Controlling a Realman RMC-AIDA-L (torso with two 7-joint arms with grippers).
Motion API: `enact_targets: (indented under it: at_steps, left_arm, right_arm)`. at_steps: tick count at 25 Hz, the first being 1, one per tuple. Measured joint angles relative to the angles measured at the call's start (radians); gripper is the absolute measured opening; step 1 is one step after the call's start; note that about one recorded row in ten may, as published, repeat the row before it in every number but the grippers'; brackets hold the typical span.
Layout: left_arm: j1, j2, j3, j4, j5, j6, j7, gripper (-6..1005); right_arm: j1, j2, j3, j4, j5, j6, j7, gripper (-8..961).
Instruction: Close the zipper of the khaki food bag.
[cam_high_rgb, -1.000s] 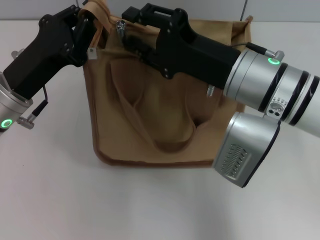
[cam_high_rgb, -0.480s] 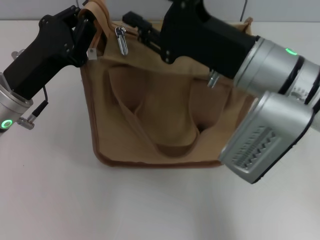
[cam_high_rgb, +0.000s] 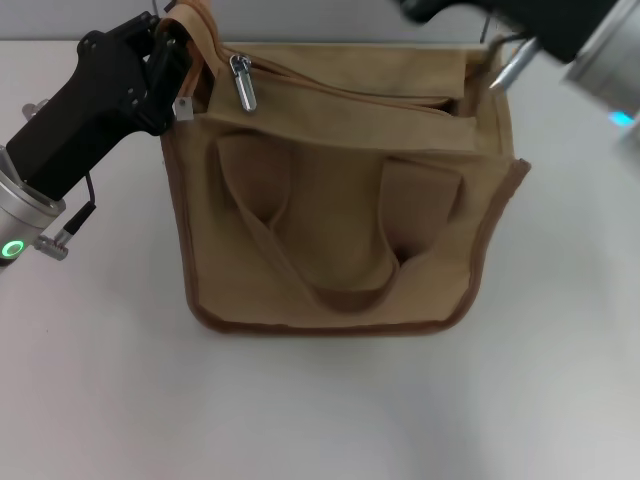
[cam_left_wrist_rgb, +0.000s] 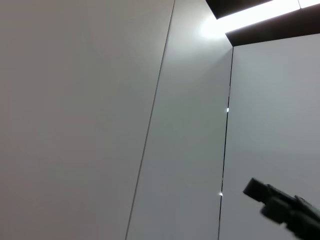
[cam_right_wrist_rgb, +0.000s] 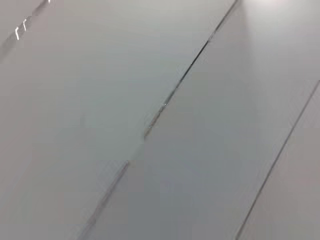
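The khaki food bag (cam_high_rgb: 330, 210) stands in the middle of the white table, one handle hanging down its front. The zipper (cam_high_rgb: 350, 92) runs along its top. The silver slider with its pull tab (cam_high_rgb: 242, 82) sits at the bag's left end. My left gripper (cam_high_rgb: 172, 62) is at the bag's top left corner, shut on the fabric there beside the slider. My right gripper (cam_high_rgb: 440, 6) is high above the bag's far right corner, mostly out of the head view and touching nothing. Neither wrist view shows the bag.
The white table (cam_high_rgb: 320, 410) lies around the bag. The right arm (cam_high_rgb: 590, 40) crosses the top right corner of the head view. The left wrist view shows wall panels and a dark object (cam_left_wrist_rgb: 282, 207) at its edge.
My right arm has lifted off the bag's top and swung up and to the right, uncovering the bag. The slider stays at the left end. The left gripper has not moved.
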Motion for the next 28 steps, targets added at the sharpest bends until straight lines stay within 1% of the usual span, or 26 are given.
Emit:
enact_targets:
  at_steps: [1, 3, 4, 5, 6, 8, 9, 10, 12, 13, 14, 15, 16, 17, 19, 20, 21, 24, 25, 26, 28]
  left_arm:
    - [0.0, 0.0, 0.0, 0.0, 0.0, 0.0, 0.0, 83]
    - [-0.001, 0.0, 0.0, 0.0, 0.0, 0.0, 0.0, 83]
    - [-0.002, 0.0, 0.0, 0.0, 0.0, 0.0, 0.0, 84]
    - [-0.004, 0.0, 0.0, 0.0, 0.0, 0.0, 0.0, 84]
    - [-0.004, 0.0, 0.0, 0.0, 0.0, 0.0, 0.0, 84]
    - [-0.008, 0.0, 0.0, 0.0, 0.002, 0.0, 0.0, 85]
    - [-0.01, 0.0, 0.0, 0.0, 0.004, 0.0, 0.0, 85]
    - [-0.012, 0.0, 0.001, 0.0, 0.006, 0.001, 0.0, 85]
    - [-0.013, 0.0, 0.002, 0.0, 0.007, 0.002, 0.0, 86]
    - [-0.014, 0.0, 0.002, 0.0, 0.007, 0.005, 0.0, 86]
    - [-0.015, 0.0, 0.002, 0.0, 0.007, 0.009, 0.0, 86]
    - [-0.016, 0.0, 0.005, 0.0, 0.007, 0.015, 0.0, 87]
    - [-0.016, 0.0, 0.005, 0.0, 0.007, 0.015, 0.0, 87]
    - [-0.016, 0.0, 0.009, 0.0, 0.007, 0.02, 0.0, 87]
    - [-0.017, 0.0, 0.014, 0.001, 0.007, 0.026, 0.0, 88]
    - [-0.019, 0.0, 0.017, 0.002, 0.008, 0.03, 0.0, 88]
    - [-0.019, 0.0, 0.018, 0.001, 0.008, 0.03, 0.0, 88]
    - [-0.02, 0.0, 0.024, 0.001, 0.007, 0.031, 0.0, 89]
    - [-0.02, 0.0, 0.026, 0.002, 0.007, 0.031, 0.0, 89]
    - [-0.02, 0.0, 0.026, 0.002, 0.007, 0.031, 0.0, 90]
    - [-0.021, 0.0, 0.032, 0.004, 0.007, 0.032, 0.0, 90]
  right_arm:
    - [0.0, 0.0, 0.0, 0.0, 0.0, 0.0, 0.0, 513]
    - [0.035, -0.014, 0.145, -0.001, -0.158, -0.168, 0.33, 513]
    - [0.063, -0.018, 0.214, 0.008, -0.207, -0.253, 0.466, 513]
    - [0.134, -0.023, 0.355, 0.053, -0.295, -0.44, 0.769, 513]
    - [0.134, -0.023, 0.355, 0.053, -0.295, -0.44, 0.769, 513]
    - [0.203, -0.024, 0.462, 0.112, -0.361, -0.583, 0.982, 513]
    - [0.229, -0.024, 0.497, 0.137, -0.39, -0.629, 1.05, 513]
    - [0.285, -0.027, 0.555, 0.188, -0.459, -0.711, 1.156, 513]
    - [0.335, -0.035, 0.586, 0.244, -0.504, -0.782, 1.229, 513]
    - [0.335, -0.035, 0.586, 0.244, -0.504, -0.782, 1.229, 513]
    - [0.359, -0.044, 0.595, 0.278, -0.518, -0.816, 1.261, 513]
    - [0.409, -0.065, 0.6, 0.367, -0.528, -0.86, 1.311, 513]
    - [0.409, -0.065, 0.6, 0.367, -0.528, -0.86, 1.311, 513]
    - [0.428, -0.075, 0.601, 0.408, -0.528, -0.875, 1.328, 513]
    - [0.47, -0.091, 0.606, 0.508, -0.526, -0.9, 1.352, 513]
    - [0.498, -0.098, 0.611, 0.578, -0.526, -0.911, 1.359, 513]
    - [0.508, -0.099, 0.611, 0.603, -0.529, -0.913, 1.359, 513]
    - [0.514, -0.094, 0.609, 0.617, -0.542, -0.914, 1.344, 513]
    - [0.515, -0.082, 0.607, 0.617, -0.564, -0.913, 1.326, 513]
    - [0.515, -0.082, 0.607, 0.617, -0.564, -0.913, 1.326, 513]
    - [0.517, -0.07, 0.611, 0.623, -0.576, -0.916, 1.319, 513]
